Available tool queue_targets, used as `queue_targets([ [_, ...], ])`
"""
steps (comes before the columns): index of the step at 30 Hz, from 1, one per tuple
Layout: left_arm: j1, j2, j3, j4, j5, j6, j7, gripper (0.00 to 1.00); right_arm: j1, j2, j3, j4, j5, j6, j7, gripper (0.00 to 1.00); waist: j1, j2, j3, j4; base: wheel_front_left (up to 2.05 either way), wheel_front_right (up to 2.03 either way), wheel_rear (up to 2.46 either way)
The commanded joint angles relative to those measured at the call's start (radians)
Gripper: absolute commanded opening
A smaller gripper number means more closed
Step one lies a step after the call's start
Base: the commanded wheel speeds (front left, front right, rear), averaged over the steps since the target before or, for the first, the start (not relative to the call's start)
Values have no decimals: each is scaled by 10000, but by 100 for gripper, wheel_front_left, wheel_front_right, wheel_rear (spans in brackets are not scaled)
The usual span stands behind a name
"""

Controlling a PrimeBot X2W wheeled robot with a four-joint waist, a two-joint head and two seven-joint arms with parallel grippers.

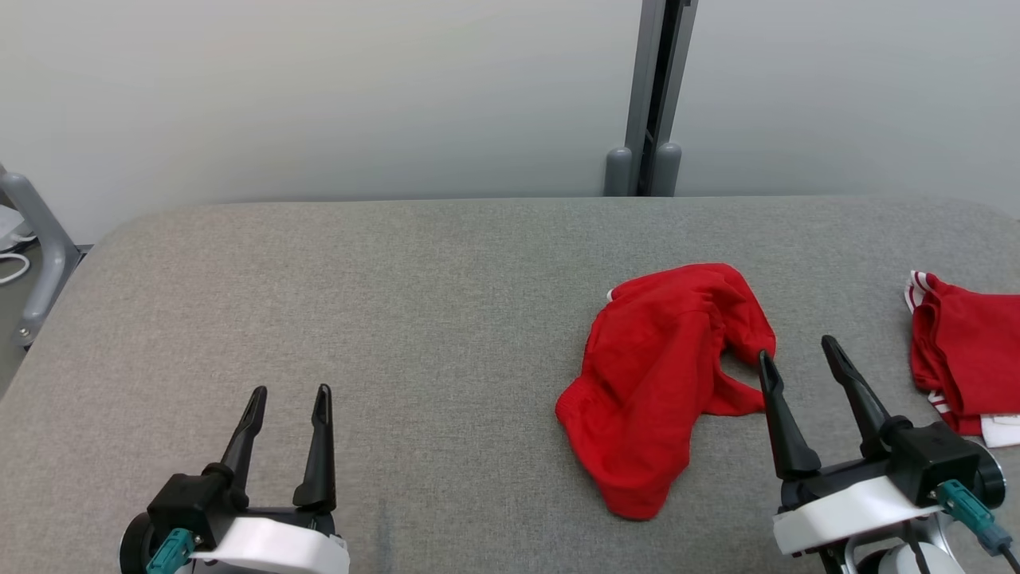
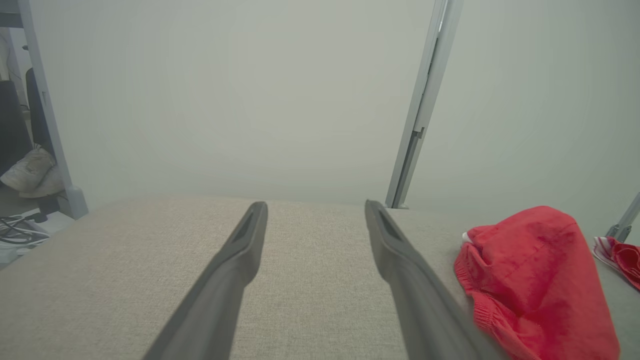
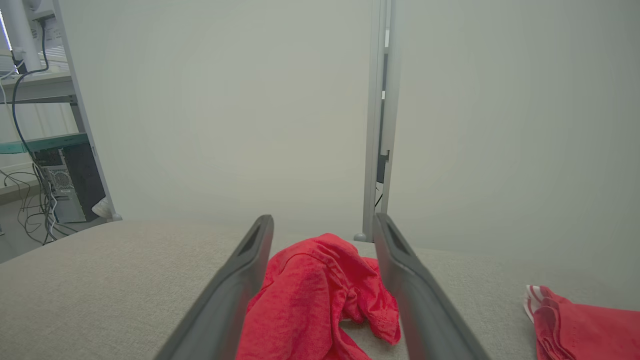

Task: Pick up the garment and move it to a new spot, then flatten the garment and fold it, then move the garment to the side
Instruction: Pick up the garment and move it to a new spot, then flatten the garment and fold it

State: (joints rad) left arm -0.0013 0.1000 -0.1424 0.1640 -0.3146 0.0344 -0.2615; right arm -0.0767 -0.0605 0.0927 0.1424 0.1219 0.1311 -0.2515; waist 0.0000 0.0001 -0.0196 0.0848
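Observation:
A crumpled red garment point(image 1: 661, 383) lies on the grey table point(image 1: 414, 319), right of the middle. It shows at the right of the left wrist view as a red heap point(image 2: 535, 280), and between the fingers in the right wrist view point(image 3: 315, 300). My right gripper point(image 1: 797, 355) stands open just right of the garment's near edge, its left fingertip close to the cloth, nothing held. Far to the left, near the front edge, my left gripper point(image 1: 288, 399) is open and empty, also open in its wrist view point(image 2: 316, 210).
A second red garment with white stripes point(image 1: 968, 363) lies folded at the table's right edge. A grey post point(image 1: 653, 96) stands behind the table against the pale wall. A grey frame point(image 1: 36, 239) stands off the table's left side.

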Motion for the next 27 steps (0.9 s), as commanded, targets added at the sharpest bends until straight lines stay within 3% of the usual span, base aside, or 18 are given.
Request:
queue_targets([
  [1, 37, -27, 80, 8, 82, -100, -43, 100, 2, -21, 11, 33, 26, -8, -91, 100, 0, -1, -4, -21, 0, 0, 0],
  [17, 22, -433, 714, 269, 720, -694, -42, 100, -186, 17, 64, 129, -39, -8, -122, 100, 0, -1, 15, -86, 0, 0, 0],
  [27, -451, -476, 111, 1325, 750, -854, -44, 100, -382, 16, 41, 123, -97, -8, -100, 100, 0, -1, 367, -462, 0, 0, 0],
])
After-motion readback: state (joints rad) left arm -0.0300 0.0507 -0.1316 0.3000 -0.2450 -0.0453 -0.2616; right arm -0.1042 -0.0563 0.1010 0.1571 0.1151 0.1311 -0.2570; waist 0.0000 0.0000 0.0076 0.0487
